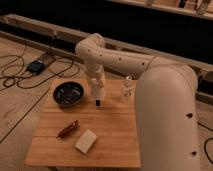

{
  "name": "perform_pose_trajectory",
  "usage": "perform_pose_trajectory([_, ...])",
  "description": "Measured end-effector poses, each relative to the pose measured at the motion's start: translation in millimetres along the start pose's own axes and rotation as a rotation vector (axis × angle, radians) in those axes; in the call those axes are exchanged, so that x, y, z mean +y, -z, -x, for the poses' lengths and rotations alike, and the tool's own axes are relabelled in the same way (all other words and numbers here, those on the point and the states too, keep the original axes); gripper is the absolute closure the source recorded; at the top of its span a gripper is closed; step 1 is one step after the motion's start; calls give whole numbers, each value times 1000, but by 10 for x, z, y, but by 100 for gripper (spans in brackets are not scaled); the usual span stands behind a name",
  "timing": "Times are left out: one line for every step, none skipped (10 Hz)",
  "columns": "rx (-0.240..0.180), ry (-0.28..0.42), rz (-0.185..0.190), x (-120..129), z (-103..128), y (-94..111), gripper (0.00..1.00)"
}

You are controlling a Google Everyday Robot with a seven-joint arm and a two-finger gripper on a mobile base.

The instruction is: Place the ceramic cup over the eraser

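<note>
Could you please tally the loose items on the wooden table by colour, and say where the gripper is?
Dark: 2, bowl and eraser
Off-white: 1, ceramic cup
Clear: 1, glass jar
Reddish-brown: 1, stick
Beige: 1, block
Total: 6
The gripper hangs at the ceramic cup, beside the bowl.

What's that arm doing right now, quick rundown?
Gripper low over table, beside dark bowl. Ceramic cup at gripper. Eraser just beneath. Nothing blocking.
</note>
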Motion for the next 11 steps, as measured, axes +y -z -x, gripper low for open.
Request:
perform_pose_trajectory([-8, 1, 3, 7, 18, -83, 76])
perform_pose_trajectory([-13, 1, 5, 13, 31, -137, 68])
perform_pose_trajectory([-19, 1, 10, 31, 47, -202, 57])
perform_pose_trajectory([-27, 2, 16, 52, 72, -273, 45])
perform_pose_trajectory([-33, 2, 22, 75, 92, -334, 36])
perform_pose_trajectory([-37, 1, 25, 89, 105, -375, 28])
perform_pose_trajectory([-43, 1, 25, 98, 122, -425, 21])
perform_pose_trajectory([-47, 1, 19, 94, 133, -460, 20])
perform_pose_trajectory([-48, 1, 18, 92, 137, -470, 20])
perform_pose_trajectory([-48, 2, 17, 88, 137, -466, 20])
perform_pose_trajectory([-47, 2, 17, 88, 135, -464, 20])
